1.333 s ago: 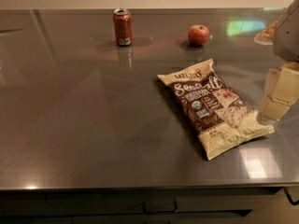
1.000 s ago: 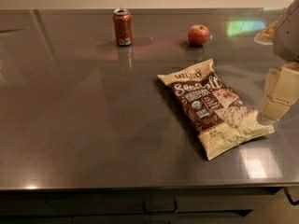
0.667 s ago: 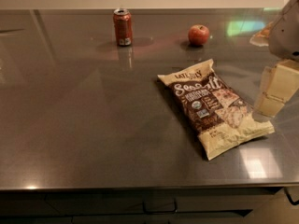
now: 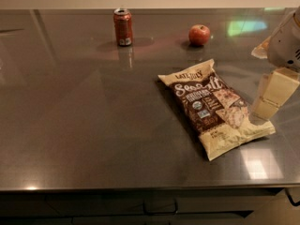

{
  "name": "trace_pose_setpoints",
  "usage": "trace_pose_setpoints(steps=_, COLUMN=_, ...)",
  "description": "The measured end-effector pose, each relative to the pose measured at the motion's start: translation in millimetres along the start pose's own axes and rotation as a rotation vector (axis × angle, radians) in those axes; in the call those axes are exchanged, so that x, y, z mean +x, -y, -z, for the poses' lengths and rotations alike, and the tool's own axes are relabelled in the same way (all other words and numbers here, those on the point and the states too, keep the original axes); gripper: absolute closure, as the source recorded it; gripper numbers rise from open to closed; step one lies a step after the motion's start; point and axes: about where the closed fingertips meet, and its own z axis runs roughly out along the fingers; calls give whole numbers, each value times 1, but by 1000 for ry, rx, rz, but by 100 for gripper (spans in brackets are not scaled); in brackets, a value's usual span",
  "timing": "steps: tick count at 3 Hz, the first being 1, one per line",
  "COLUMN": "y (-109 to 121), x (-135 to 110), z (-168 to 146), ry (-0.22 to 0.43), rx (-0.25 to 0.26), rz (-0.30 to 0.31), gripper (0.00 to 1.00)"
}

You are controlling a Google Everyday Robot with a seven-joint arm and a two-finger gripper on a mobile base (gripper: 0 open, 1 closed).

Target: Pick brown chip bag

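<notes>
The brown chip bag point(image 4: 213, 107) lies flat on the dark grey counter point(image 4: 84, 125), right of centre. It has a dark brown middle, cream ends and white "Sea Salt" lettering, and it runs diagonally from upper left to lower right. My gripper point(image 4: 264, 109) hangs at the right edge of the view, its cream tip well above the counter. The tip is near the bag's lower right end in the view, but well above it, not touching it. The white arm housing point(image 4: 287, 46) sits above it.
A red soda can point(image 4: 123, 27) stands upright at the back of the counter, left of centre. A red apple point(image 4: 199, 34) sits at the back, right of the can. The counter's front edge point(image 4: 140, 187) runs along the bottom, with drawers below.
My gripper has shifted slightly left, toward the bag's lower right end. The bag, can and apple have not moved.
</notes>
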Motion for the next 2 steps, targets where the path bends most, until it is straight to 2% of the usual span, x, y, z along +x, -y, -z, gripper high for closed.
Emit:
trace_pose_setpoints(steps=1, y=0, x=14, z=-18, ry=23, rx=-8, rz=-35, gripper=0)
trace_pose_setpoints(steps=2, y=2, x=31, z=-44, ry=27, rx=-36, rz=-94, gripper=0)
